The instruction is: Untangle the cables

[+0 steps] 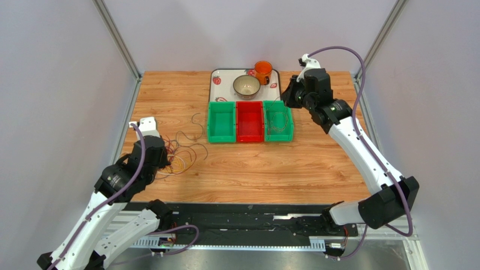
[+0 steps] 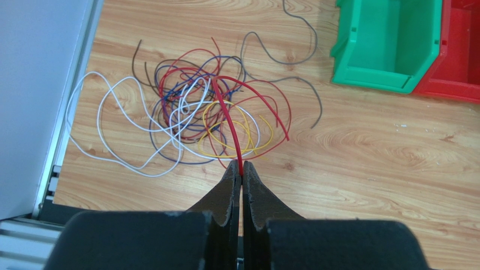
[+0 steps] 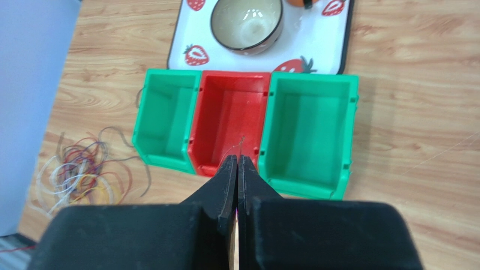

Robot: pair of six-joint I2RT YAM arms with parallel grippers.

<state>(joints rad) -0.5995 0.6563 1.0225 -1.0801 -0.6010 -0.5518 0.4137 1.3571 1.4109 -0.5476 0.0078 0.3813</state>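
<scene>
Left gripper [image 2: 241, 170] pinching red cable [image 2: 227, 115], I reckon to draw it free of cables [image 2: 180, 121] heaped just ahead of fingertips. Wall [image 2: 34, 84] close on hand's left; open table [image 2: 372, 163] to right, green bin [image 2: 389, 45] ahead-right. Right gripper [image 3: 237, 164] pressed together over back edge of right green bin; can't tell if holding anything.

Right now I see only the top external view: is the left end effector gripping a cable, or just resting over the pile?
Observer: The left wrist view shows the left end effector shut on a red cable that runs from its tips into the tangle of cables.
Operator: And the right one?
Observer: The right wrist view shows the right end effector shut, tips pointing at the red bin. I can't tell whether it holds anything.
</scene>
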